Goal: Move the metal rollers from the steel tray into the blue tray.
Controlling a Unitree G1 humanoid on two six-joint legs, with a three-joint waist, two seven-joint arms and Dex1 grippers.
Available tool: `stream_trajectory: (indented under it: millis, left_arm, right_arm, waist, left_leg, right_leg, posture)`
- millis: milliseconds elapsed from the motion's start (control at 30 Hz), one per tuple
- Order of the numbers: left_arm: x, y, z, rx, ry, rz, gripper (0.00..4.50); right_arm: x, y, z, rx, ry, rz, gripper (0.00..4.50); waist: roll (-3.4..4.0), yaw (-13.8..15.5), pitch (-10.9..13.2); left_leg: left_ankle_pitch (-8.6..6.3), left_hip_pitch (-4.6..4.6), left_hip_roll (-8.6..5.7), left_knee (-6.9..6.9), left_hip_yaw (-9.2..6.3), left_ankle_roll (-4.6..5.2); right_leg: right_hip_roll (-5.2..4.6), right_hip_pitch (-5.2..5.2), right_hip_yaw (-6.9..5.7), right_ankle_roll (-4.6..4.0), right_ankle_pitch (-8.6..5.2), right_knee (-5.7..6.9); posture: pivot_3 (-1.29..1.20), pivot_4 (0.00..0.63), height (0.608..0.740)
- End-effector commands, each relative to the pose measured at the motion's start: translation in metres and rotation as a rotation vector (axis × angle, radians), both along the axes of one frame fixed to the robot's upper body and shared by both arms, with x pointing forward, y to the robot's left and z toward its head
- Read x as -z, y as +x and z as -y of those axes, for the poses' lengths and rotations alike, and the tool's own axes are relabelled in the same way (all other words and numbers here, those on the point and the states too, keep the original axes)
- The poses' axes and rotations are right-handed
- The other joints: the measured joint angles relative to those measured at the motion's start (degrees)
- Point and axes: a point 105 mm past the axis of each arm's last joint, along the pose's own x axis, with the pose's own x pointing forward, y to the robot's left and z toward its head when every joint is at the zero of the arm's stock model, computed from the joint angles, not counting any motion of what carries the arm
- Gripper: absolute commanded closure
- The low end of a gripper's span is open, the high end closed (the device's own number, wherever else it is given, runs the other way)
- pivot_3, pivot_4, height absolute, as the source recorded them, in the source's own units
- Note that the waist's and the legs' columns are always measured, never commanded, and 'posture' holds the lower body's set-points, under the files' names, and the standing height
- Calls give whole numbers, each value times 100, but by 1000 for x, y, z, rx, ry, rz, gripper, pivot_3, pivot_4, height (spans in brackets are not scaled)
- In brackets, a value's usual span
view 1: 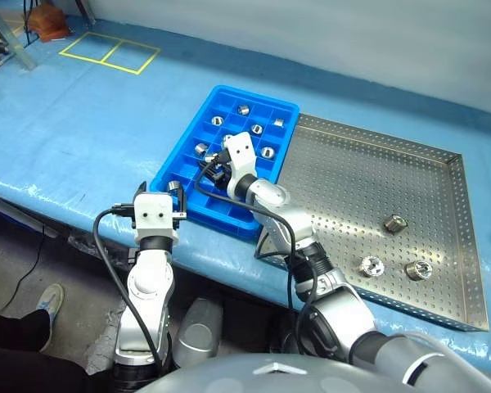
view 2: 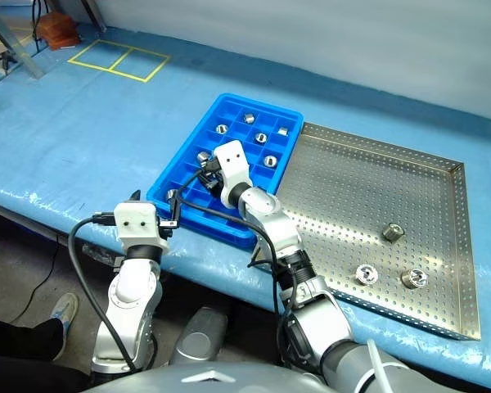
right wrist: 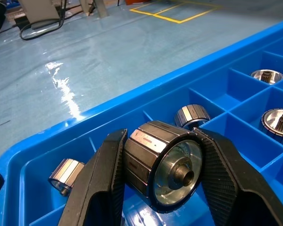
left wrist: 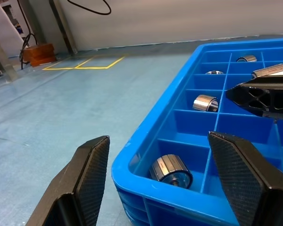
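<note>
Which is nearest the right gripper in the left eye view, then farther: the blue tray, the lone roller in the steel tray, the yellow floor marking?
1. Blue tray, directly beneath the right gripper.
2. Lone roller, on the steel tray to the right.
3. Yellow marking, far upper left.

My left tool stood with its fingers spread wide at the near corner of the blue tray; one metal roller lay in the corner compartment, others sat further in, and the right tool gripped another over the tray
</note>
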Motion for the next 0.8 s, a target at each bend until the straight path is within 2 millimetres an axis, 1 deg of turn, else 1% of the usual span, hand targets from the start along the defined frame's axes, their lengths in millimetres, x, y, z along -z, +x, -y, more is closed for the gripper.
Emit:
stream_trajectory:
  millis: [33,233,300,333,400,467,500,533,700,800]
  left_arm:
    - [-18,-5,-1,-14,0,80,860]
    - [-18,-5,-2,-22,2,83,860]
    - [-18,-5,-2,-19,10,82,817]
    - [-18,-5,-2,-20,10,82,817]
    - [-18,-5,-2,-21,11,82,817]
    - [-18,-4,-2,-20,11,85,817]
    - [-19,-4,-2,-20,10,87,817]
    - [-20,-3,-2,-17,9,90,817]
    - [-23,2,9,56,-5,110,817]
    - [-25,7,18,125,0,128,817]
  right_arm:
    - [-19,5,-3,8,15,69,2625]
    - [-16,6,0,7,9,58,2625]
    - [-15,5,0,3,8,54,1911]
    - [-15,4,-1,-2,11,51,1694]
    - [-14,3,-2,-8,14,48,1077]
    - [-15,3,-1,-10,20,48,367]
    - [-15,2,-1,-11,22,48,120]
    - [-15,3,0,-8,24,51,43]
    - [-25,5,13,24,90,65,43]
    - [-29,5,26,40,94,87,43]
  waist:
    - [0,28,0]
    - [0,80,0]
    - [0,81,0]
    - [0,81,0]
    - [0,80,0]
    - [0,81,0]
    - [0,80,0]
    - [0,80,0]
    - [0,69,0]
    - [0,29,0]
  left_leg:
    - [0,0,0,0,0,0]
    - [0,-1,0,-2,0,0]
    - [0,-2,0,-2,0,0]
    - [0,-2,0,-2,0,0]
    - [0,-1,0,-2,0,0]
    - [0,-1,0,-3,0,0]
    - [0,-1,0,-3,0,0]
    - [0,-1,0,-3,0,0]
    - [0,-2,0,-2,0,0]
    - [0,-2,0,-2,1,0]
  right_leg:
    - [0,-1,0,0,0,0]
    - [0,-3,0,-2,-2,0]
    - [0,-3,0,-2,-2,0]
    - [0,-3,0,-2,-3,0]
    - [0,-3,-1,-2,-3,0]
    - [0,-3,0,-2,-2,0]
    - [0,-3,0,-2,-3,0]
    - [0,-3,0,-2,-2,0]
    - [0,-3,0,-2,-2,0]
    - [0,-2,0,-2,-2,-2]
  posture:
    - [467,150,740]
    - [467,150,740]
    - [466,150,740]
    - [466,150,740]
    - [466,150,740]
    - [460,150,740]
    - [460,150,740]
    - [460,150,740]
    - [403,150,740]
    - [332,150,740]
